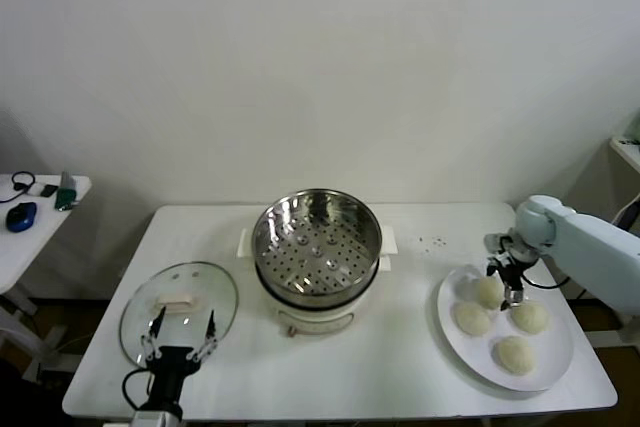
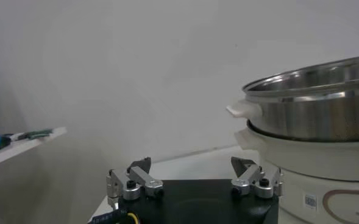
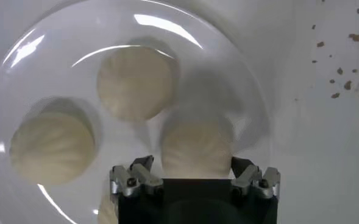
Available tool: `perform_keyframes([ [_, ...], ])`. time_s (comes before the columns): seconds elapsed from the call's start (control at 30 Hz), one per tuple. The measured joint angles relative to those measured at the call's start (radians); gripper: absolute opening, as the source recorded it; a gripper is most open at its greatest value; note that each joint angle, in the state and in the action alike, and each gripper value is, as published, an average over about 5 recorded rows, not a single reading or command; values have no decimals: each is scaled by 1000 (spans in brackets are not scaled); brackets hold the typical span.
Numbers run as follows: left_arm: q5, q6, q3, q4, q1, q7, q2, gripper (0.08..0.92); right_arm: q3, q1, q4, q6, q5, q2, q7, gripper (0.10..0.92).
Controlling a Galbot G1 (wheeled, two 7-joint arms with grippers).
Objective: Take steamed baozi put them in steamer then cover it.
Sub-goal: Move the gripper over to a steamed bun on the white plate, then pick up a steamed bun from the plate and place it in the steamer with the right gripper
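Note:
The steamer [image 1: 316, 237], a shiny perforated steel basket on a cream-white pot base, stands empty at the table's middle; it also shows in the left wrist view [image 2: 313, 103]. Several cream-white baozi lie on a white plate [image 1: 548, 365] at the right. My right gripper [image 1: 505, 282] is open and low over the back-left baozi [image 1: 488, 292]. In the right wrist view this baozi [image 3: 196, 143] sits between the spread fingers of the gripper [image 3: 193, 167]. The glass cover [image 1: 178, 307] lies flat at the left. My left gripper [image 1: 180, 332] hovers open at its near edge.
Two more baozi [image 3: 135, 82] [image 3: 52, 148] lie close beside the framed one on the plate [image 3: 228, 73]. Dark crumbs [image 1: 435, 241] dot the table behind the plate. A small side table [image 1: 30, 237] with a mouse stands far left.

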Motion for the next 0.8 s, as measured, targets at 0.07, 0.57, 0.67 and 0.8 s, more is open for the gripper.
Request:
perform_keyframes([
  [0.07,1,0,2,-1,1,0,-1,823,1,-1,1,2,0,0,2,722],
  [0.57,5,4,14,-13,9,1,-8,823,-61,107,55,54,44,-10,-1,704],
  [0.67,6,3,15,-15,14,2,-5,823,-112,181,83,85,64,2,-8,704],
  [0.8,6,2,15,-20,21,2,0,823,-188,298,125,133,85,34,-17,710],
])
